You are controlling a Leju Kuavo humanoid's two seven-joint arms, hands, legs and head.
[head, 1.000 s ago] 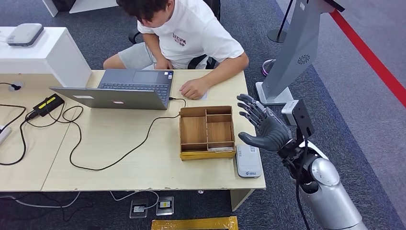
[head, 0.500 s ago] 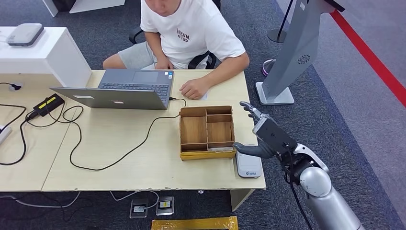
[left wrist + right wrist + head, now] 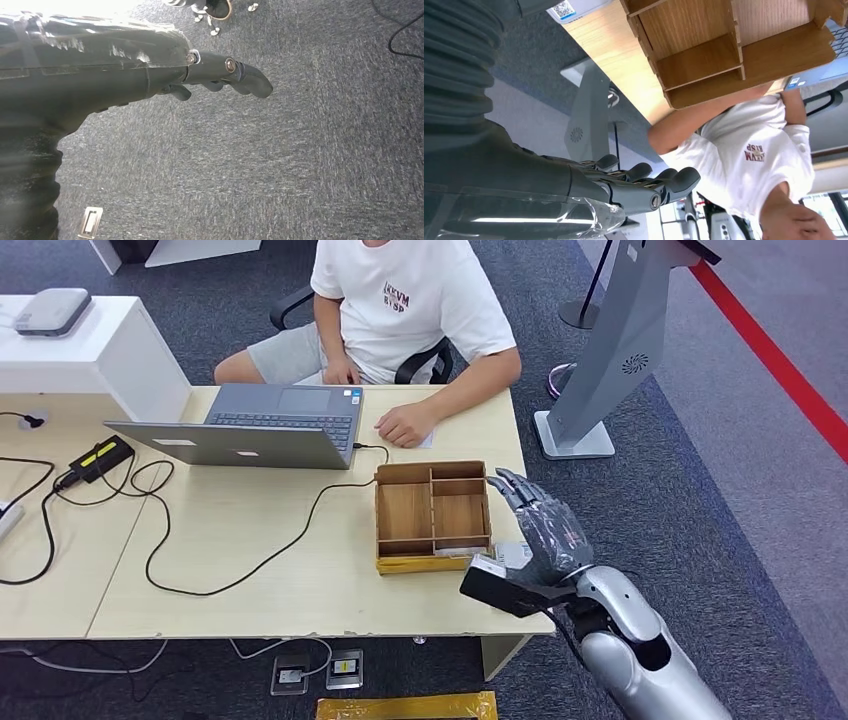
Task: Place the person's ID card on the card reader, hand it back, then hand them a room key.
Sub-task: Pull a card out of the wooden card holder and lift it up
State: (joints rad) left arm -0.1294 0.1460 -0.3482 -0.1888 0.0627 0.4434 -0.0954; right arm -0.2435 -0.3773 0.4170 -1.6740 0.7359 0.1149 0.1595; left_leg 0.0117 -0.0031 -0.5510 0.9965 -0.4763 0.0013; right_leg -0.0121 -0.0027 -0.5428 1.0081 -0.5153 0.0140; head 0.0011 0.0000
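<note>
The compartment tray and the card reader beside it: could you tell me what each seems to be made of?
The compartment tray looks like thin, unfinished plywood: visible grain, pale matte brown and slotted dividers. The card reader, partly hidden under the right hand, appears to be smooth light-grey plastic, though little of it shows.

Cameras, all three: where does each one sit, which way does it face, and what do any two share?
Head view: high on the body, facing forward and down at the light wooden desk; the right hand hovers, fingers spread, beside the compartmented wooden tray.
Left wrist view: behind the left hand, facing grey carpet.
Right wrist view: behind the right hand, turned, facing the tray and the person in a white T-shirt.
Head and right wrist views share tray, desk, person.
</note>
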